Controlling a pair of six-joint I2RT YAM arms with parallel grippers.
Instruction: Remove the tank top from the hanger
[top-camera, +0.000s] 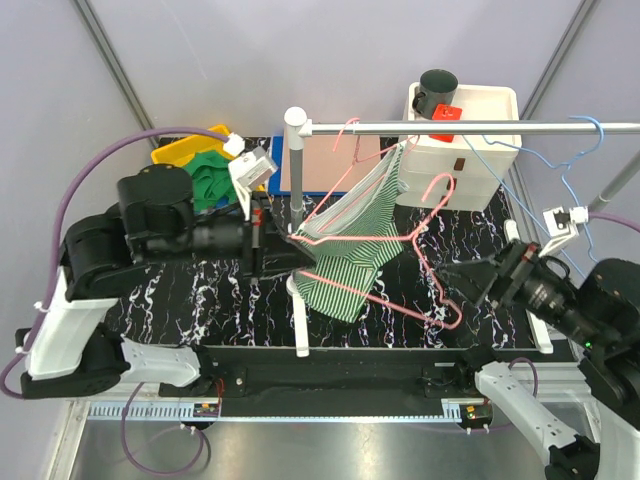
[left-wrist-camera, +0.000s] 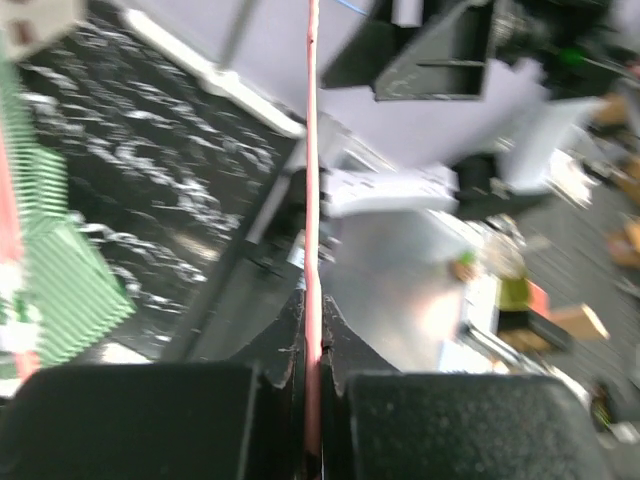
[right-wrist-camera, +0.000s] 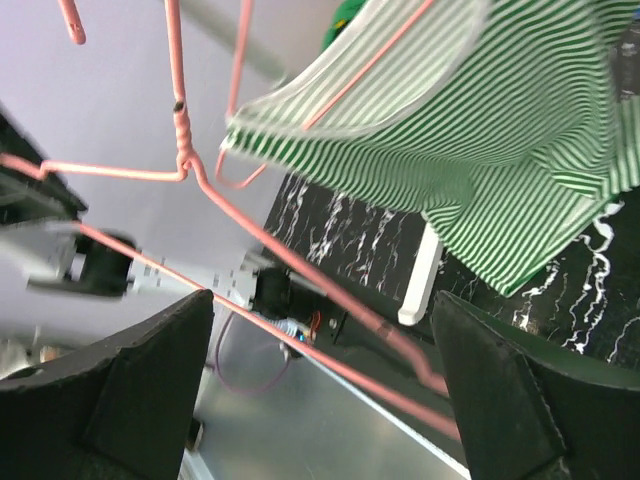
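Observation:
The green-and-white striped tank top (top-camera: 352, 245) hangs on a pink wire hanger (top-camera: 425, 235) whose hook is up at the rail. My left gripper (top-camera: 290, 240) is shut on the left end of a second, empty pink hanger; in the left wrist view the pink wire (left-wrist-camera: 312, 180) runs straight up from between the closed fingers (left-wrist-camera: 312, 400), with the tank top (left-wrist-camera: 60, 280) at the left. My right gripper (top-camera: 468, 280) is open by the empty hanger's right end. In the right wrist view (right-wrist-camera: 320, 385) the hanger's wires (right-wrist-camera: 300, 270) pass between its spread fingers, untouched, and the tank top (right-wrist-camera: 470, 130) is beyond.
A metal rail (top-camera: 500, 127) rests on a white post (top-camera: 297, 200). A blue hanger (top-camera: 570, 165) hangs at its right. A white drawer box (top-camera: 455, 160) with a black cup (top-camera: 437, 92) stands behind. A yellow bin (top-camera: 185, 150) with a green item is back left.

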